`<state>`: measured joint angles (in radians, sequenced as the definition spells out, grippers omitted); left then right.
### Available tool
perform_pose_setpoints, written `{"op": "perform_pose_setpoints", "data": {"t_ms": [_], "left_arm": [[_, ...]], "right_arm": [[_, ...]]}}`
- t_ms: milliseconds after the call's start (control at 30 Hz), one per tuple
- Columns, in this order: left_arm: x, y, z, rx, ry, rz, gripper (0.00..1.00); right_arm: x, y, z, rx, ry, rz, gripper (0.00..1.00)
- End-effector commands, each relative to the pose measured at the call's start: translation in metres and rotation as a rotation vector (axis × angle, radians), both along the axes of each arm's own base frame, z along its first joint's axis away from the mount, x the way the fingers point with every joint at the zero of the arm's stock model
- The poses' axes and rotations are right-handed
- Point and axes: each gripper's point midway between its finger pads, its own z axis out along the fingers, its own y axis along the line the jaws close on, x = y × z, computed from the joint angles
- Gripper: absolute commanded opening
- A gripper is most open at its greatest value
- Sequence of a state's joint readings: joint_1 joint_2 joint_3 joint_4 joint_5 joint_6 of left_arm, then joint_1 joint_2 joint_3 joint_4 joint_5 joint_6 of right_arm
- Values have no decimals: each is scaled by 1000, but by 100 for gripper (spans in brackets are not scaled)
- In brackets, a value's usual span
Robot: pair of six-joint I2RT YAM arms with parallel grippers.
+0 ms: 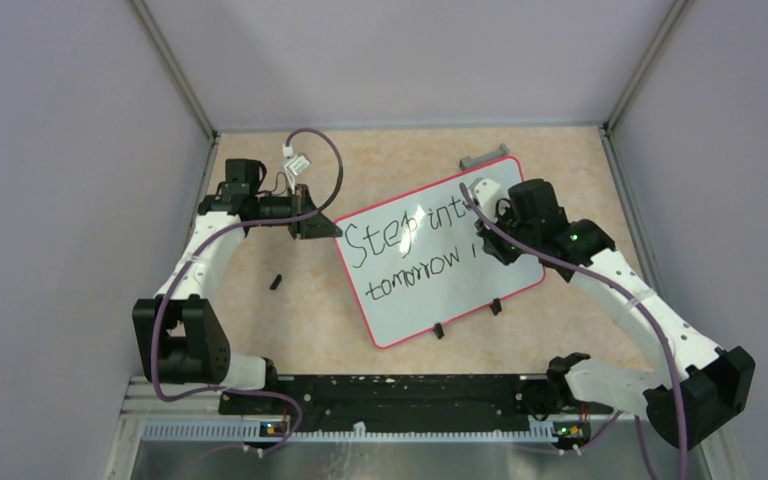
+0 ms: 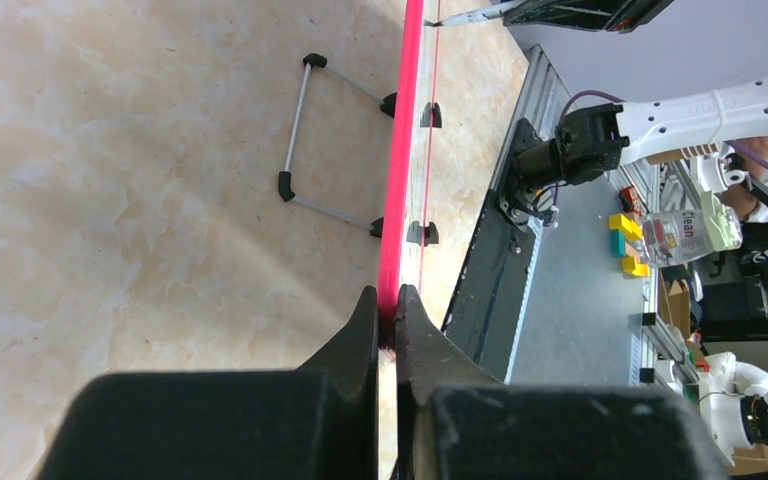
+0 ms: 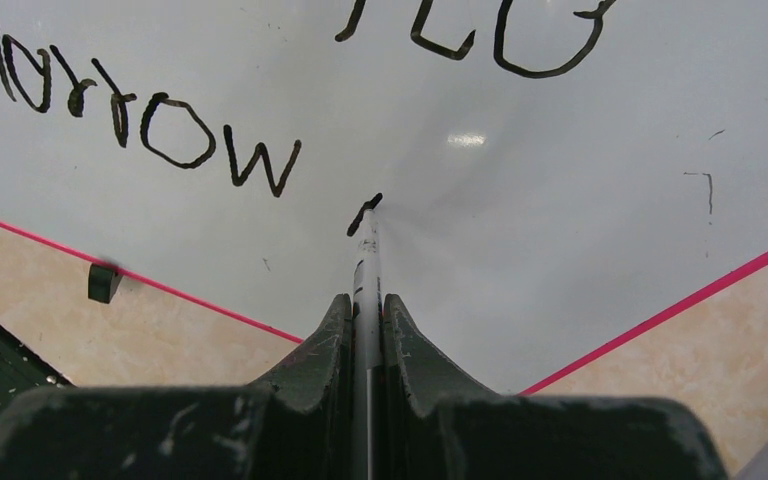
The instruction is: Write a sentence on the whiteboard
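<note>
The whiteboard [image 1: 490,285] lies tilted on the tan table, with a pink-red rim. The sentence [image 1: 400,250] reads "Step into" over "tomorrow" in black marker. My left gripper [image 1: 326,226] is shut on the board's left edge; the left wrist view shows its jaws [image 2: 387,310] pinching the pink rim [image 2: 400,180]. My right gripper [image 1: 485,238] is over the board's right part, shut on a thin marker [image 3: 367,265]. The marker's tip touches the whiteboard [image 3: 560,220] at a short black stroke just after "tomorrow" [image 3: 160,120].
A small black cap [image 1: 276,282] lies on the table left of the board. A grey bar [image 1: 484,158] lies behind the board's far corner. Two black clips [image 1: 438,330] sit on the near edge. A wire stand [image 2: 305,140] shows beside the rim. Enclosure walls stand on three sides.
</note>
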<state>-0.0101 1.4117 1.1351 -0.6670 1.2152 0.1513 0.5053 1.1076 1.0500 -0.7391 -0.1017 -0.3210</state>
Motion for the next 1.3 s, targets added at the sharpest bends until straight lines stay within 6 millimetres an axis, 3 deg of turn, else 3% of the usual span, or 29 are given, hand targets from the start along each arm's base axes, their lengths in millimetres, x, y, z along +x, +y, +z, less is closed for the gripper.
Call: {"op": "perform_pose_setpoints", "data": {"t_ms": [0,367,533,933,1267], "left_arm": [[3,0,-8,39,-31,-6,0],[3,0,-10,39,-27,-6,0],[3,-1,-10,40,-25,-6,0],[3,0,-11,40,-25,-6,0],[2,-1,-10,38,-28,-8,0]], "right_arm": [[21,4,26,23,-93,-17,0],[28,-17,24,-30,-115,-64,0],[26,-17,20,-29,-104,-58,0],[3,-19,1,-25,-30,-27,0],[-7,-19,-2,-13,0,-13,0]]}}
